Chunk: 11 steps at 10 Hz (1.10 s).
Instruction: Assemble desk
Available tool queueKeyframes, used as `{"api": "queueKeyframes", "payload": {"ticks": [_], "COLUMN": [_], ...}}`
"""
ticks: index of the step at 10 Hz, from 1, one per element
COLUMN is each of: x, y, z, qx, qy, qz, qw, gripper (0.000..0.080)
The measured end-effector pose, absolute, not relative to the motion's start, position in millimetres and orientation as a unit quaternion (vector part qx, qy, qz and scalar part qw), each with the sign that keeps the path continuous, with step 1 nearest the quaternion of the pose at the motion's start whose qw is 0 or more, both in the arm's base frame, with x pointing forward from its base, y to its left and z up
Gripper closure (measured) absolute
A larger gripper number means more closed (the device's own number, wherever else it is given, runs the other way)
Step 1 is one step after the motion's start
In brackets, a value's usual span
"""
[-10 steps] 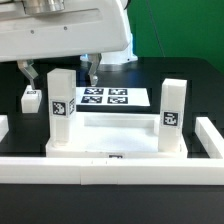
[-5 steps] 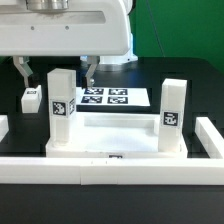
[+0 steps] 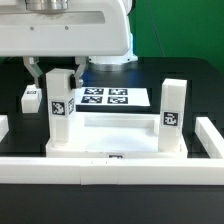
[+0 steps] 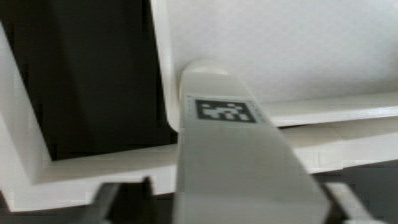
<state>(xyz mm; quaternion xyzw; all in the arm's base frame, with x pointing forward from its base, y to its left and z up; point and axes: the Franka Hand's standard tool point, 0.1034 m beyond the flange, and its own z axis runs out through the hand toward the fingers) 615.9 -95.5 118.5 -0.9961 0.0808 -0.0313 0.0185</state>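
Note:
The white tray-like tabletop [image 3: 115,128] lies upside down with two tagged legs standing upright in its front corners. My gripper [image 3: 55,71] is open and straddles the top of the left leg [image 3: 60,102], one finger on each side. In the wrist view the same leg [image 4: 224,150] runs up between my fingertips [image 4: 118,200], with the dark table on its left and the white tabletop on its right. The right leg [image 3: 171,115] stands alone at the other corner. A third loose leg [image 3: 31,97] lies on the table at the exterior view's far left.
The marker board [image 3: 106,97] lies flat behind the tabletop. Low white border rails run along the front [image 3: 110,166] and the right side [image 3: 211,135]. The black table surface shows in the wrist view [image 4: 71,90] beside the tabletop rim.
My gripper has been closing over the left leg, so its fingers are now nearer the leg's top.

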Motion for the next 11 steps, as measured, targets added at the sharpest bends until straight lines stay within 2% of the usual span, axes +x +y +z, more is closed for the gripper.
{"api": "queueKeyframes", "payload": {"ticks": [4, 6, 8, 11], "x": [616, 618, 620, 622], "y": [-96, -94, -90, -69], "z": [118.5, 117.4, 116.8, 115.4], "qx": [-0.994, -0.960, -0.922, -0.823], "qy": [0.106, 0.277, 0.383, 0.564], "qz": [-0.031, -0.037, -0.037, -0.021], "qw": [0.020, 0.033, 0.044, 0.063], "gripper": [0.0512, 0.0512, 0.0512, 0.0511]}}
